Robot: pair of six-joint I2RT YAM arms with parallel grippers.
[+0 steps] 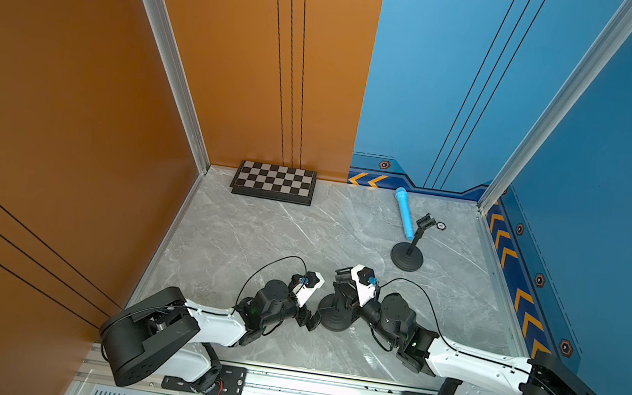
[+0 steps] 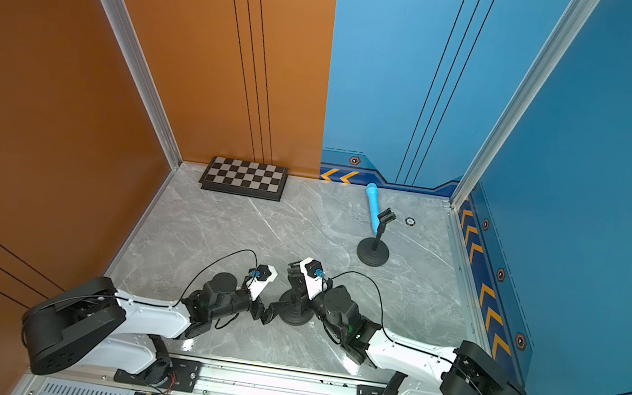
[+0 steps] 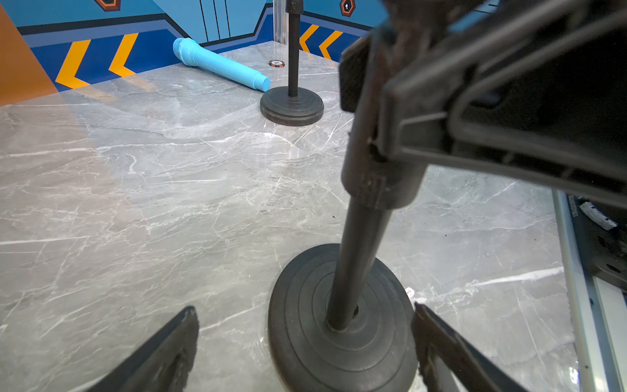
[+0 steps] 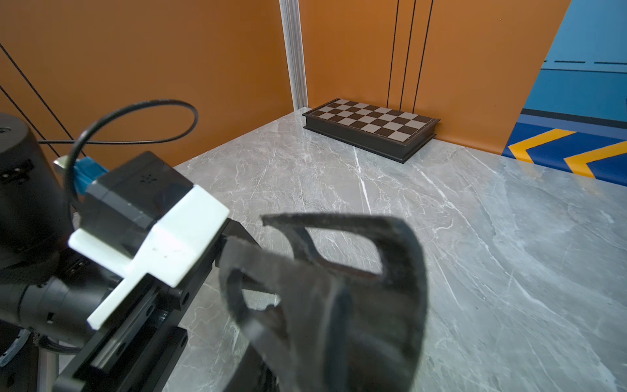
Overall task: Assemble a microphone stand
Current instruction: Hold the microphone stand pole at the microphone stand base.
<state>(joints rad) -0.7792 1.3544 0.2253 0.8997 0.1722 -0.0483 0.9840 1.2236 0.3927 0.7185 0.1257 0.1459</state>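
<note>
Standing on the table (image 3: 163,210), a microphone stand (image 3: 359,244) is clamped by the right gripper (image 3: 381,151), its base (image 3: 339,356) flanked by the left gripper's (image 3: 305,309) parted jaws.

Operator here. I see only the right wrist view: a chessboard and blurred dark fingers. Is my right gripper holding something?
Observer: Yes. The right gripper is shut on the pole of the near stand, well above its round base.
Operator: And where is the left gripper?
Observer: The left gripper is open and straddles that base, raised above the table.
Operator: Is the microphone mounted already?
Observer: No. The blue microphone lies flat at the back, beside a far stand whose clip is empty.
</note>
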